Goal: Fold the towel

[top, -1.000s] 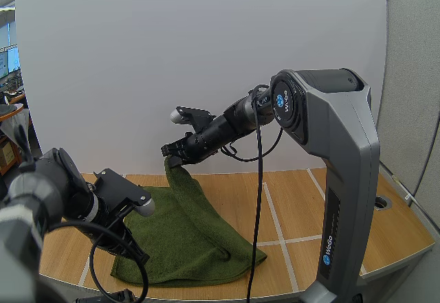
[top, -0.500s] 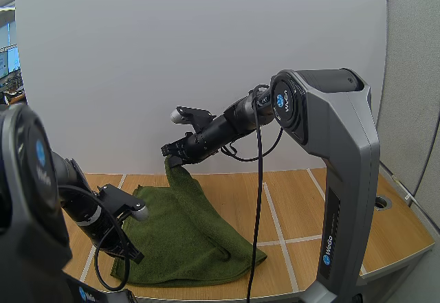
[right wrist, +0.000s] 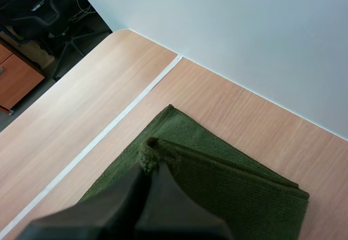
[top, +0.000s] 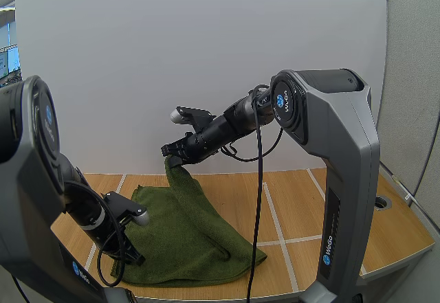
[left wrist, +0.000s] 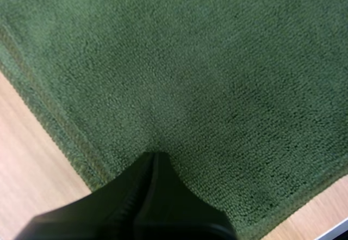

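Evidently the fold was only begun: my left end effector, fingers together, rested on the near-left corner of the towel, which lay on the tabletop. My right end effector clamped a far corner, raised well above. Laying that corner over was probably what was left.

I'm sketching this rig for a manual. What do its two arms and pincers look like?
The left arm and right arm are bulky grey shells with black round joints bearing blue logos. The left pincer and right pincer are slim and black.

right arm: grey shell | round blue logo | black forearm | black tool
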You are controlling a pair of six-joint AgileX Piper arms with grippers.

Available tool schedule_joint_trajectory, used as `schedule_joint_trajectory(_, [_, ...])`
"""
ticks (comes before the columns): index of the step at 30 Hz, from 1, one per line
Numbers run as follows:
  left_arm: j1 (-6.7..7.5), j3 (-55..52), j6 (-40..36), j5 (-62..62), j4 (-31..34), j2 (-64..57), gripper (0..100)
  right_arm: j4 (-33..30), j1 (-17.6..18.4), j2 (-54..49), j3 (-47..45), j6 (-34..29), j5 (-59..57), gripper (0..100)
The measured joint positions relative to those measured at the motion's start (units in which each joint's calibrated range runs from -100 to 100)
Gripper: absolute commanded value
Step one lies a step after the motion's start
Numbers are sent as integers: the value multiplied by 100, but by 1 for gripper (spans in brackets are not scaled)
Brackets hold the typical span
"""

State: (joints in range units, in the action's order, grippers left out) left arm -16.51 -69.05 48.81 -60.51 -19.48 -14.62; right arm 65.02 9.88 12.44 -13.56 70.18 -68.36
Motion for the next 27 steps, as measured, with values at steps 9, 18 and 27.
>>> schedule_joint_trajectory(9, [0, -188, 186, 375, -124, 140, 0, 0, 58, 0, 0, 0, 42, 0])
schedule_joint_trajectory(18, [0, -188, 186, 375, -124, 140, 0, 36, 306, 0, 0, 0, 641, 0])
schedule_joint_trajectory(27, [0, -188, 186, 375, -133, 140, 0, 76, 808, 255, 0, 149, 2113, 0])
